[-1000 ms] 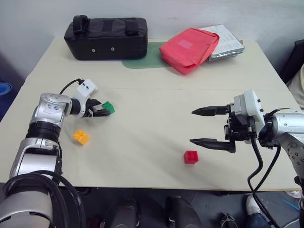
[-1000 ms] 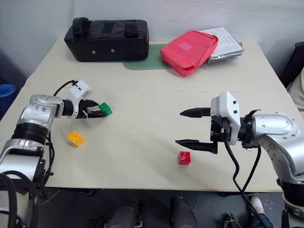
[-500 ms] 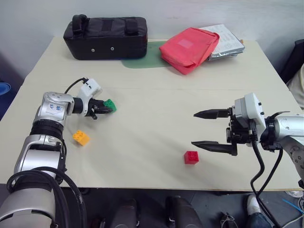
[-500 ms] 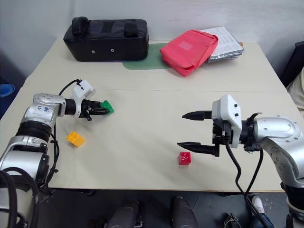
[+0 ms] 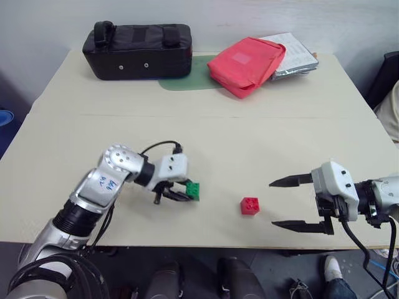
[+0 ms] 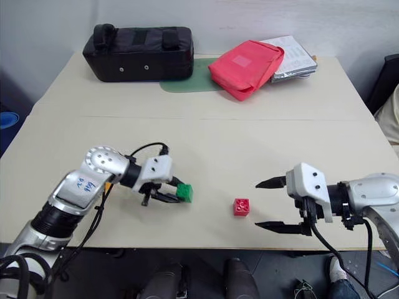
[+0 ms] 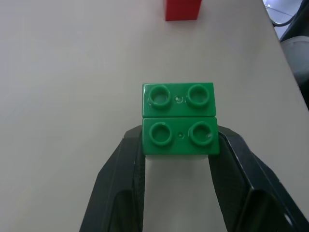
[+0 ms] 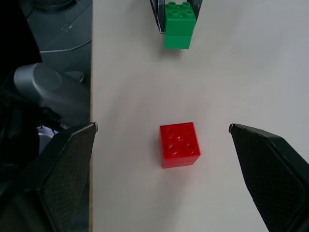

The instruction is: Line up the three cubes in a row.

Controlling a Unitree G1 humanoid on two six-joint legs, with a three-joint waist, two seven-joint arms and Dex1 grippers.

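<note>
A pale beige table (image 5: 262,124) carries a black bag (image 5: 138,50), green mat (image 5: 187,78), red pouch (image 5: 247,64) on a silvery packet (image 5: 298,56), and a red cube (image 5: 250,205) near the front edge

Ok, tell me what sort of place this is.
Probably an indoor lab or workroom set up for robot trials: a plain beige table against a bare wall, toy bricks like the red cube, and a black case with a red pouch at the back.

Illumination is even, diffuse and bright; the table (image 5: 262,134) shows no glare. Shadows are soft and short, falling close beneath the red cube (image 5: 250,205) and the left gripper (image 5: 184,196). Head views are sharp except for slight motion blur on the left arm. In the left wrist view the green cube (image 7: 178,121) is crisp.
</note>
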